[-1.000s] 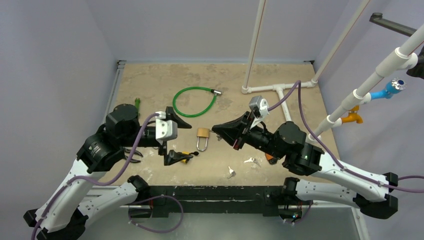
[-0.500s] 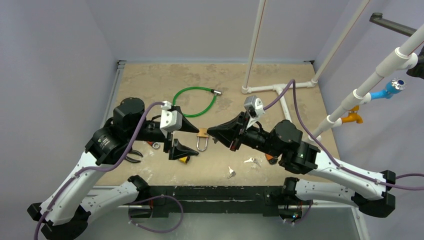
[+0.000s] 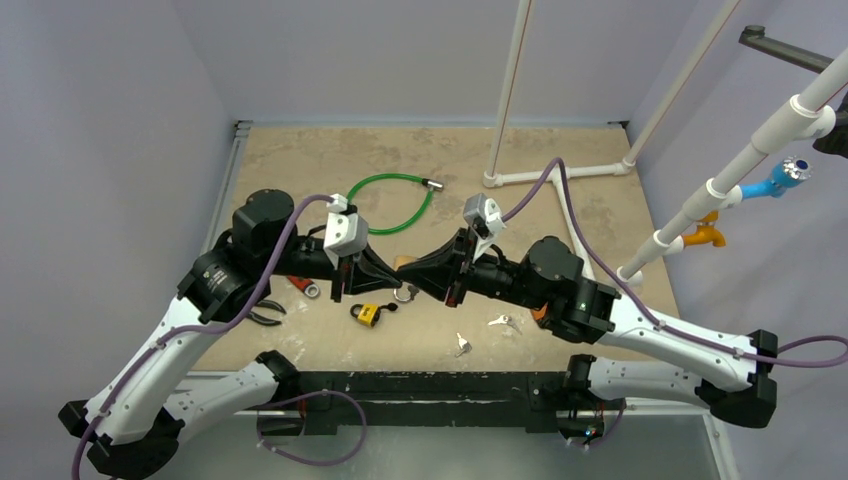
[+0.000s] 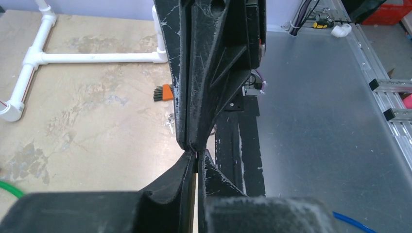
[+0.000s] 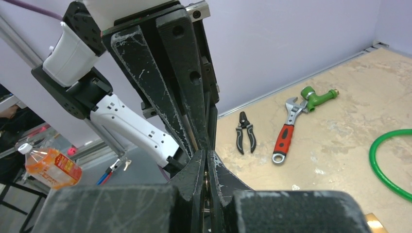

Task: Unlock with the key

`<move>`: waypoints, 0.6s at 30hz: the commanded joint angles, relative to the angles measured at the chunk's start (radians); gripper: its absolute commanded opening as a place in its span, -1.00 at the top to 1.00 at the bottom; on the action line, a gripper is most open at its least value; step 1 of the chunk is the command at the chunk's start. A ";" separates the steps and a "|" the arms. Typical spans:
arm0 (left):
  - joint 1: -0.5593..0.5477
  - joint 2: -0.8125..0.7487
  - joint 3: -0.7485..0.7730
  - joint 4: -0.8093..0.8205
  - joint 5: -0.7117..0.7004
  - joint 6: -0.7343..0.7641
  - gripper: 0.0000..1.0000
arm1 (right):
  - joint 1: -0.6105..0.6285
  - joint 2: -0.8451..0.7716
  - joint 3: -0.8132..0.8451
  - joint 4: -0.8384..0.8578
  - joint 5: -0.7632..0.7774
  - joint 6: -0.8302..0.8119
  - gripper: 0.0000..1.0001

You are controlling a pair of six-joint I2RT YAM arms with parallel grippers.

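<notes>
Both pairs of jaws are pressed together. The left gripper [image 4: 196, 158] shows its fingers meeting at the tips with no gap, and the right gripper [image 5: 208, 153] does the same in its own wrist view. We can tell that the right one pinches a key, since a thin brass piece shows between the pads. Seen from above, the left gripper [image 3: 392, 281] and right gripper [image 3: 416, 281] meet nose to nose, touching or nearly so.

The brass padlock [image 3: 403, 263] lies on the table [image 3: 300, 170] right under that meeting point, mostly hidden, with only a sliver of its body showing. Two loose keys [image 3: 462, 344] lie well apart from it toward the near edge. A small yellow padlock [image 3: 368, 314] sits just beside the left fingers, and a green cable [image 3: 390, 205] lies farther back.

We see the risk in the crowding. If either arm presses on, the tips could jam or skid off each other. The key in the right jaws could be knocked askew or dropped.

A second ago the left jaws stood wide open to the left of the padlock, and the right tip sat just to its right. Since then both arms have closed in over it, and the left jaws have snapped shut.
</notes>
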 commanded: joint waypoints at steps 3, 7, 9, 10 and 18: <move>0.004 -0.013 0.032 0.017 0.021 0.011 1.00 | -0.004 -0.009 0.042 0.063 -0.007 -0.011 1.00; 0.006 -0.010 0.050 -0.009 0.007 0.046 1.00 | -0.003 -0.026 0.038 0.027 -0.008 -0.024 0.88; 0.006 -0.006 0.063 -0.035 0.010 0.070 1.00 | -0.003 -0.046 0.050 -0.043 -0.010 -0.062 0.68; 0.006 -0.005 0.068 -0.048 0.011 0.082 1.00 | -0.002 -0.054 0.063 -0.079 -0.014 -0.085 0.62; 0.004 0.008 0.100 -0.139 -0.010 0.163 1.00 | -0.006 -0.004 0.225 -0.321 -0.090 -0.214 0.41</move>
